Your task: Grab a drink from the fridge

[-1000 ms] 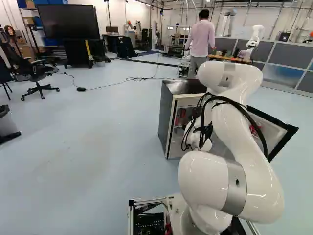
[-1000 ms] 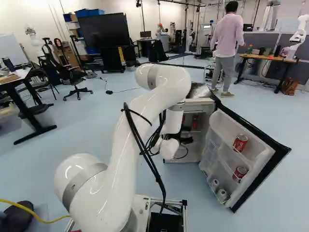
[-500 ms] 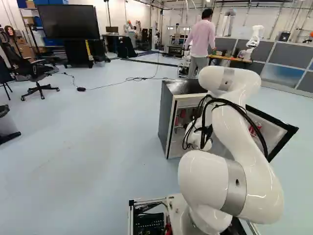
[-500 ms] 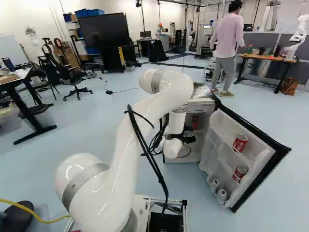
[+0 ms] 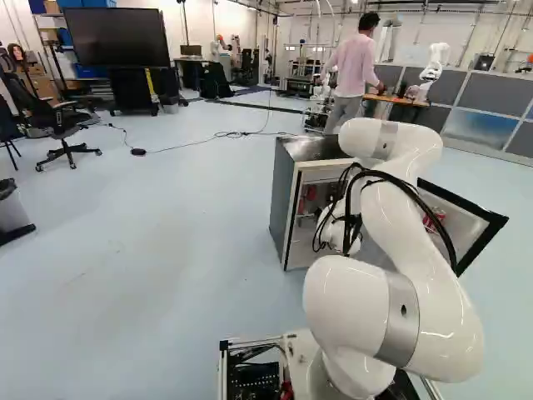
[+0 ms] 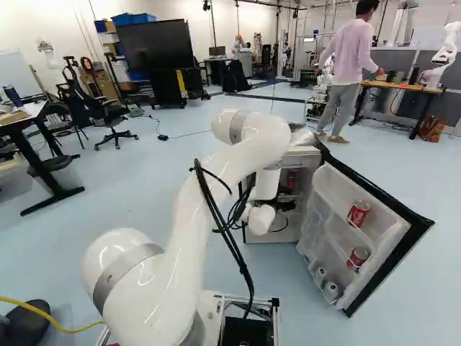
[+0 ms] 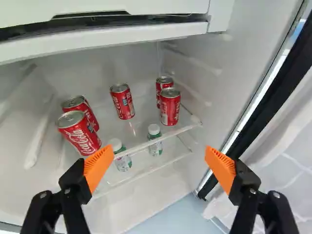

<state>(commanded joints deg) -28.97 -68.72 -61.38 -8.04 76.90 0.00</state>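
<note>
At the open fridge point(image 6: 304, 157), my black gripper point(image 6: 287, 205) reaches toward the interior in the right base view, partly hidden by my arm. The wrist view shows the gripper point(image 7: 159, 158) wide open, nothing between its orange pads. Ahead, several red cans stand on a glass shelf point(image 7: 146, 144): a front can point(image 7: 80, 134) with another point(image 7: 84, 108) behind it, a lone can point(image 7: 122, 101) in the middle, and a pair at the side nearer the door, front can point(image 7: 170, 107) and rear can point(image 7: 162, 85). Below the shelf are two white-capped bottles, one point(image 7: 123, 161) nearer and another point(image 7: 155, 141).
The fridge door point(image 6: 360, 231) stands swung out beside the arm, with red cans point(image 6: 358, 213) and white-topped items point(image 6: 330, 290) in its racks. A white compartment edge point(image 7: 107, 40) overhangs the shelf. Another robot point(image 6: 448, 52) stands by a far desk point(image 6: 403, 86).
My arm has moved a little forward and toward the door side, bringing the gripper closer to the fridge interior. The base, fridge and door have stayed put.
</note>
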